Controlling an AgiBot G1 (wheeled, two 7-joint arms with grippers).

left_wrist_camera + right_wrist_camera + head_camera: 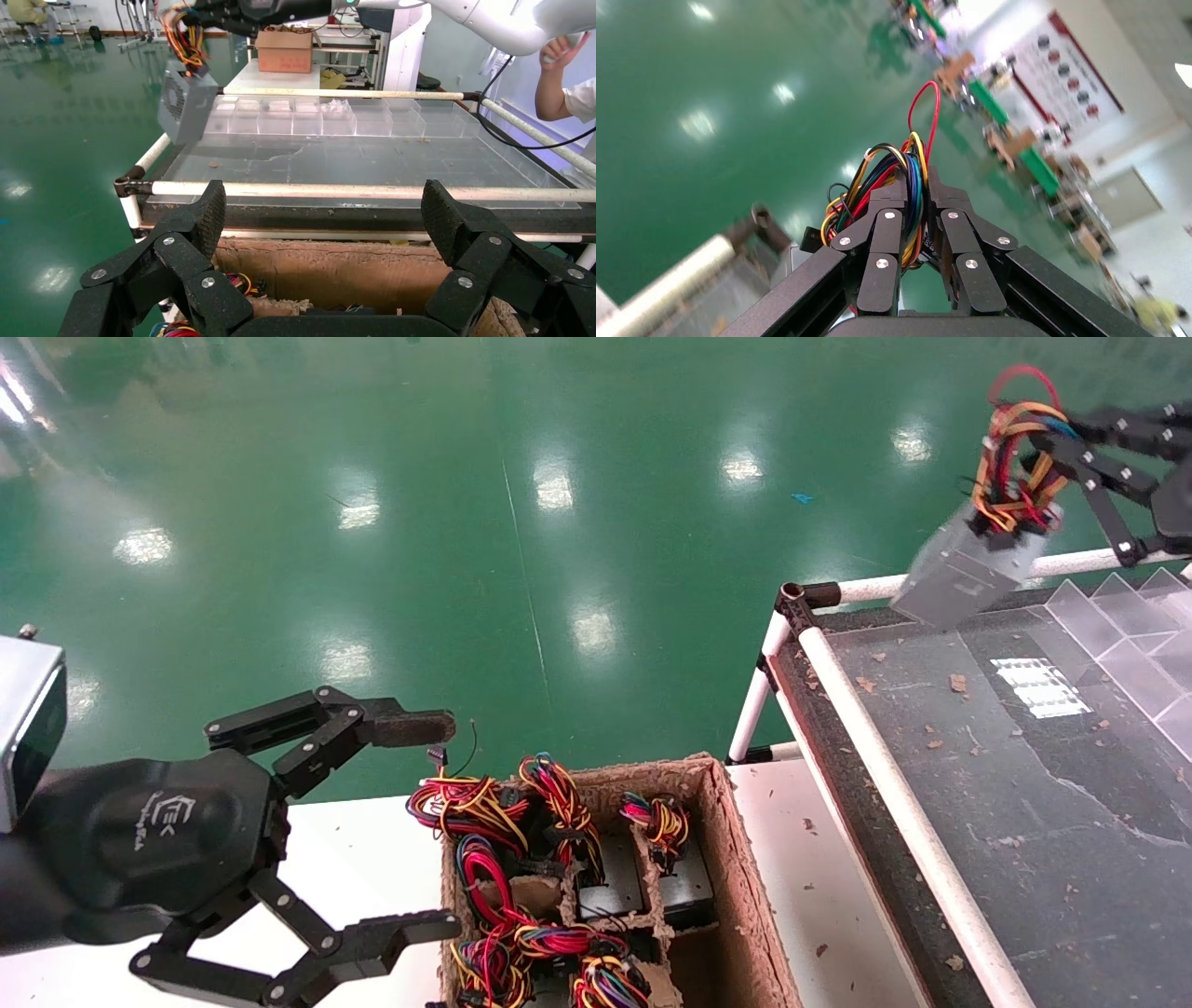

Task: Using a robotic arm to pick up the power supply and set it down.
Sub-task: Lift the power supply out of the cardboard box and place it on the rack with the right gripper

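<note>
Closest to the head camera hangs the left claw point(424, 826), spread wide and holding nothing, just beside the far-left corner of the cardboard crate point(745, 887). One of its fingertips carries a brownish pad.

Taking that crate as the landmark: it sits on a white worktop point(372, 859), and its pulp dividers form compartments packed with spare power units point(643, 887), of which only grey tops and red, yellow, black and blue wire bundles show. Beyond the crate's far side spreads the glossy green floor point(466, 523). To the crate's right and farther back stands a pipe-framed table point(894, 794) with white rails, black corner joints and a clear sheet over a dark top flecked with brown crumbs. Along the table's far-right edge runs a row of clear plastic bins point(1127, 617).

Well up and to the right of the crate, above the table's far-left corner, the right claw point(1034, 477) is pinched tight around the coloured wire bundle point(905, 182) of the power supply point(968, 575). The silver-grey box dangles tilted beneath the fingers, clear of the table's rail and surface. In the left wrist view its perforated side point(174, 105) faces the floor side of the table, with the right arm's white forearm point(485, 21) reaching in from behind.

Far behind the table, a brown carton point(284, 50) rests on another white worktop, and a person's hand and sleeve point(562, 77) show at the edge.
</note>
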